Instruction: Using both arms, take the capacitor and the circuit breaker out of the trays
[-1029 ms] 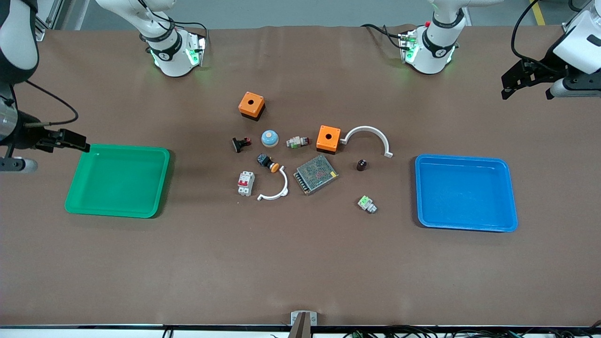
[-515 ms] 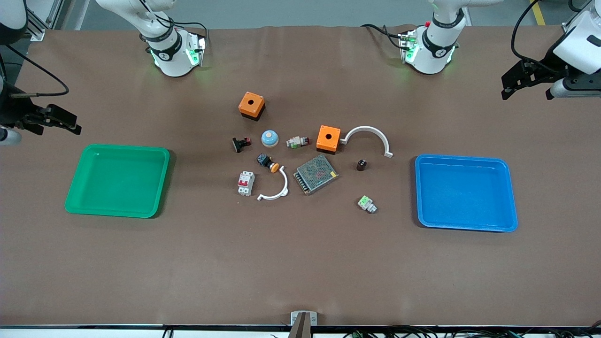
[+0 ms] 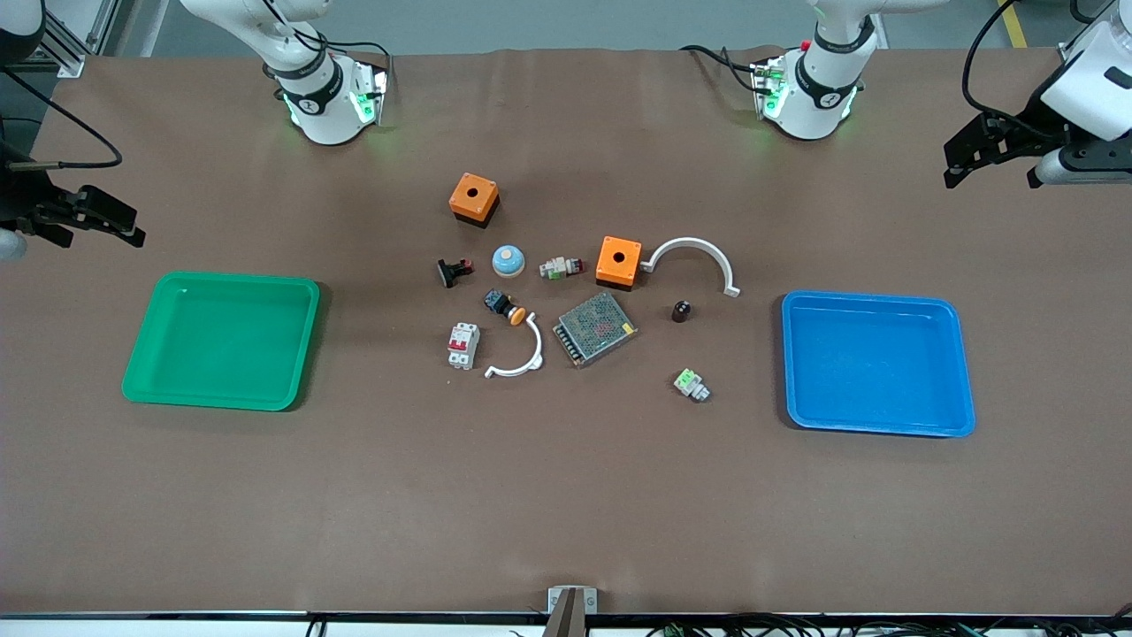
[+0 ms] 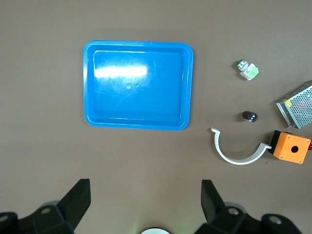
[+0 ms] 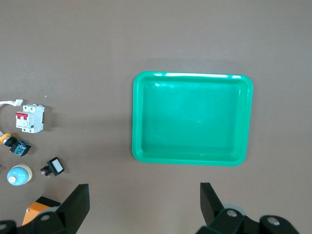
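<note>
The capacitor (image 3: 681,310), a tiny dark cylinder, stands on the table between a white arc and the blue tray (image 3: 875,363); it also shows in the left wrist view (image 4: 249,116). The breaker (image 3: 462,344), a white block with red levers, lies at the cluster's edge toward the green tray (image 3: 221,341); it also shows in the right wrist view (image 5: 30,118). My left gripper (image 3: 989,155) hangs open and empty over bare table at the left arm's end (image 4: 145,192). My right gripper (image 3: 93,226) hangs open and empty over bare table beside the green tray at the right arm's end (image 5: 145,195).
The middle cluster holds two orange boxes (image 3: 474,198) (image 3: 618,260), a metal power supply (image 3: 595,328), two white arcs (image 3: 694,257) (image 3: 522,358), a black push-button (image 3: 504,306), a blue dome (image 3: 508,260), a black-and-red clip (image 3: 453,270) and a green-and-white terminal (image 3: 691,384). Both trays hold nothing.
My right gripper has drawn back from over the green tray's corner toward the table's end and the robots' side. The left arm and all objects have not moved.
</note>
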Robot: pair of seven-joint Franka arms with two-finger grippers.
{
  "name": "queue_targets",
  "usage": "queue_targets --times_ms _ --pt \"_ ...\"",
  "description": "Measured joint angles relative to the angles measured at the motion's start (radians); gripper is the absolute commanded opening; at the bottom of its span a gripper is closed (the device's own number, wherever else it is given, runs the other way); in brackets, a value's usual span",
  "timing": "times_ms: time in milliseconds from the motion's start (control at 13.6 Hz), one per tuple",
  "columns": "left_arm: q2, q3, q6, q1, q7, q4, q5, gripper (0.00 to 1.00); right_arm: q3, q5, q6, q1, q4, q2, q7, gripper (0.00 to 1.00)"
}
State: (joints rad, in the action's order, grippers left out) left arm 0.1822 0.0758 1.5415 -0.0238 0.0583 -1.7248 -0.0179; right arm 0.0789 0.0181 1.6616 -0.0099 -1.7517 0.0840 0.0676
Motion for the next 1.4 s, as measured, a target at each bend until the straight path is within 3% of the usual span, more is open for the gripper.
queue_targets --times_ms 1397 --pt "-0.040 -0.008 -0.002 0.004 0.001 0.045 -0.002 1.00 -0.003 -0.019 0.041 0.001 -0.035 0.000 0.002 1.00"
